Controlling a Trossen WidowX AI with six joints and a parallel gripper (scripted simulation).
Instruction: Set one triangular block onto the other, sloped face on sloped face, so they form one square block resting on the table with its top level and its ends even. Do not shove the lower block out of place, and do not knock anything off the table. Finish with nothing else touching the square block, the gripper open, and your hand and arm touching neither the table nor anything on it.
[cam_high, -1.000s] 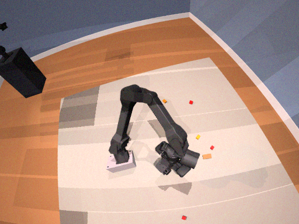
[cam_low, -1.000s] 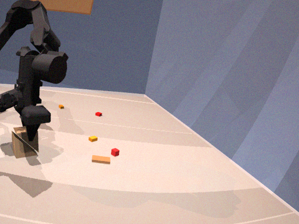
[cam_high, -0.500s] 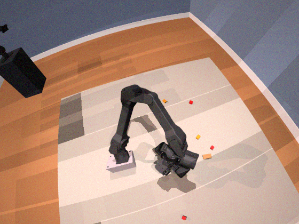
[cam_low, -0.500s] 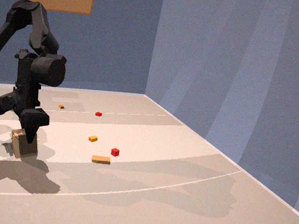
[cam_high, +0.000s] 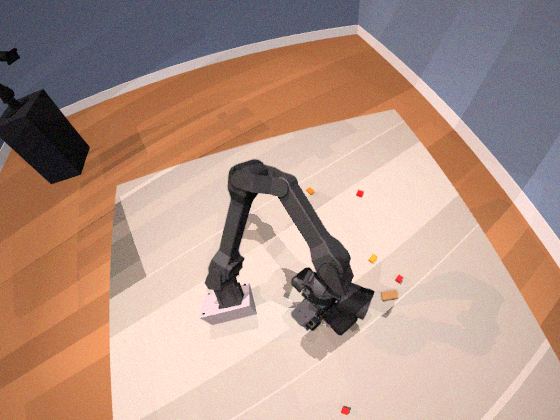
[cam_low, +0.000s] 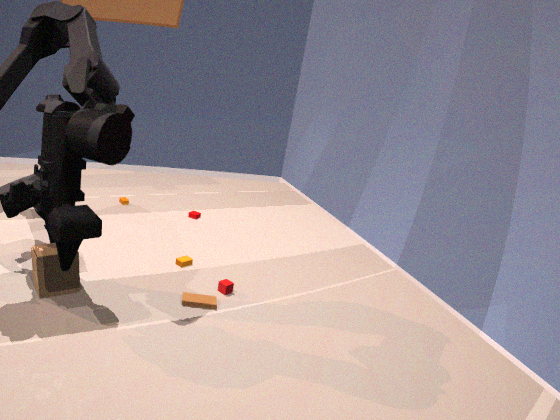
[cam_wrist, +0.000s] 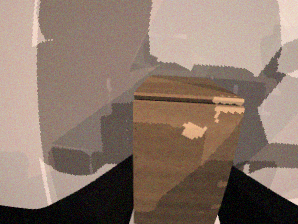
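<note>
The upper triangular block (cam_low: 70, 252) (cam_wrist: 175, 165) is gripped by the pincer (cam_low: 69, 267) (cam_wrist: 176, 192), presumably so its slope can be seated on the lower block (cam_low: 52, 285) (cam_wrist: 185, 86).

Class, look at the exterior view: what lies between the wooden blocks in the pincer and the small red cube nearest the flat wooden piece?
Only bare, shadowed tabletop, seen in the exterior view.

The robot arm (cam_high: 307, 220) (cam_low: 82, 55) is matte black to charcoal grey, with long squarish links and bulky rounded joints. At the wrist I see a thick, dark round drum (cam_low: 102, 135). The gripper (cam_low: 66, 265) is black, its visible finger tapering to a point. The base (cam_high: 226, 315) is pale pinkish-white, boxy, dotted with small dark holes.
</note>
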